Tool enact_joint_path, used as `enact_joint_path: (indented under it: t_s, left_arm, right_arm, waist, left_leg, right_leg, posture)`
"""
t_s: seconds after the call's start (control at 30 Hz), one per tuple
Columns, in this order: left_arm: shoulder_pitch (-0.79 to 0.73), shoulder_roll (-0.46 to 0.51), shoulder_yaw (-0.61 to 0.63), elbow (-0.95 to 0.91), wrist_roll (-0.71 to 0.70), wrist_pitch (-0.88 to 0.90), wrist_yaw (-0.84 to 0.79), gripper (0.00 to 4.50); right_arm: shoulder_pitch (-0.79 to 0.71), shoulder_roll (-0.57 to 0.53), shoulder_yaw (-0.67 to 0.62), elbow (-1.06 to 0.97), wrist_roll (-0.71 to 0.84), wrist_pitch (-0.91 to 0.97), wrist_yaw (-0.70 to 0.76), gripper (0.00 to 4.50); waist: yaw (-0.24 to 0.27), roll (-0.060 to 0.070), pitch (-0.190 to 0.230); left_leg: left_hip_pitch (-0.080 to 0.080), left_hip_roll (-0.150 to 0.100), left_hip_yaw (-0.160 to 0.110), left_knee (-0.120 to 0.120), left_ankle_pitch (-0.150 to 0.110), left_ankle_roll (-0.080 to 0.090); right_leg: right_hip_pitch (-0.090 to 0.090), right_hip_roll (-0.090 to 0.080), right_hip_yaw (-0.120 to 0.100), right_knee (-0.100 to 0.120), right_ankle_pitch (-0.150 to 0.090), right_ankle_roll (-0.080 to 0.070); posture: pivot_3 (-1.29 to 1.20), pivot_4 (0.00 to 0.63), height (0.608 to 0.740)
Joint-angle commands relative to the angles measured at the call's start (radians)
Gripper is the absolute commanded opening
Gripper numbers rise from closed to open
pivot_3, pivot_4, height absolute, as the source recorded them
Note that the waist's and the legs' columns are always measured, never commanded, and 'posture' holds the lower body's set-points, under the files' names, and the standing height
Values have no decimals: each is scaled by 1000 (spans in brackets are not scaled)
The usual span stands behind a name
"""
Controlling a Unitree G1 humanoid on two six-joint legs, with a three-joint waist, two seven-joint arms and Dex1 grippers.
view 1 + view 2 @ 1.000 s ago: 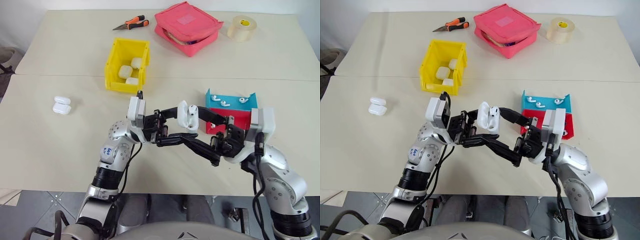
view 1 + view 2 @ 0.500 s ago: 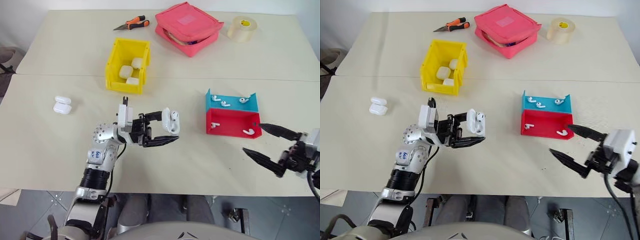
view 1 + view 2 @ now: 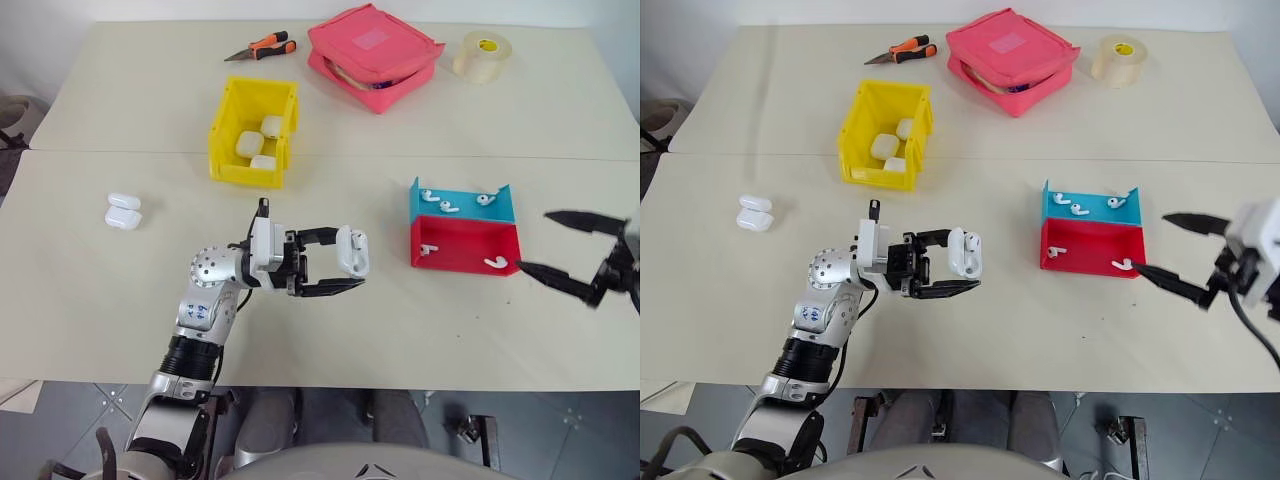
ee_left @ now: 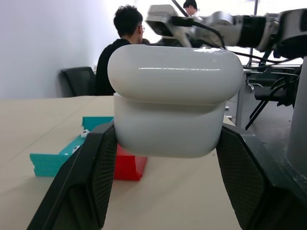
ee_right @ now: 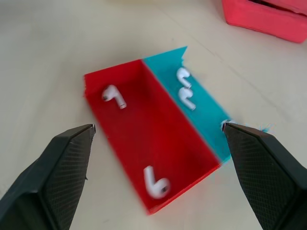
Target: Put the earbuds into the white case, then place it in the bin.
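The left gripper point(image 3: 342, 266) is clenched on a small glossy white rounded case point(image 3: 353, 251), holding it above the beige table point(image 3: 120, 300) near its middle; in the left wrist view the case point(image 4: 169, 100) sits squeezed between the two black fingers point(image 4: 98, 167), its lid open. The right gripper point(image 3: 541, 243) hangs with its jaws spread wide and nothing between them, just beside the small red plastic tray point(image 3: 462, 245), on that tray's right. Two tiny white earbuds point(image 5: 155, 182) lie in the red tray, and three more rest in the small blue tray point(image 3: 462, 203) joined to its far side. The bright yellow plastic bin point(image 3: 227, 135) stands farther back and to the left, with three white cases inside. One further white case lies open on the table well to the left. At the far edge lie a pink fabric pouch point(image 3: 375, 50), a roll of clear tape point(image 3: 484, 53) and orange-handled pliers point(image 3: 262, 46).
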Motion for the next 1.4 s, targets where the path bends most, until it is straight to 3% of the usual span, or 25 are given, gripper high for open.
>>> enact_joint_path:
  t_s: [0.03,0.17,0.23,0.47,0.63,0.73,1.4]
  left_arm:
    - [4,-14,-6,-35,-6,-6,24,2767]
    - [8,-30,-9,-40,-4,-9,55,2767]
    - [10,-34,-12,-45,-4,-9,63,2767]
    - [32,-40,-18,-73,-7,1,96,2767]
    - [43,-34,-19,-87,-6,1,108,2767]
    - [47,-32,-19,-92,-6,2,113,2767]
    - [31,-27,-18,-74,-13,-3,95,2767]
  right_arm:
    - [-214,-68,175,106,-121,56,10,4453]
    - [-625,1,470,321,-322,152,59,4453]
    - [-748,49,558,400,-379,186,89,4453]
    - [-954,186,713,587,-521,152,138,4453]
    - [-976,221,773,653,-601,85,158,4453]
    - [-971,238,767,661,-627,55,114,4453]
    - [-895,232,746,609,-655,-45,172,4453]
  waist:
    - [-2,0,0]
    - [-8,0,0]
    - [-14,0,0]
    - [-7,0,0]
    - [-6,1,0]
    - [-9,1,0]
    - [-28,1,0]
  left_leg:
    - [0,0,0,0,0,0]
    - [-1,0,-2,0,0,0]
    - [-2,1,-3,-1,0,-1]
    - [-8,-2,-4,0,0,-1]
    - [-17,-2,-3,3,0,-1]
    - [-17,-2,-3,4,0,-1]
    - [-17,-1,-3,6,0,-1]
  right_leg:
    - [0,0,0,0,0,0]
    - [-1,0,0,0,0,0]
    - [-3,0,0,0,0,0]
    - [-7,-1,-2,-1,0,0]
    - [-17,-1,-4,3,0,0]
    - [-17,-1,-4,3,0,0]
    - [-16,-1,-4,5,0,0]
  posture:
    - [0,150,740]
    - [0,150,740]
    - [0,150,740]
    - [0,150,740]
    - [0,150,740]
    - [0,150,740]
    - [0,150,740]
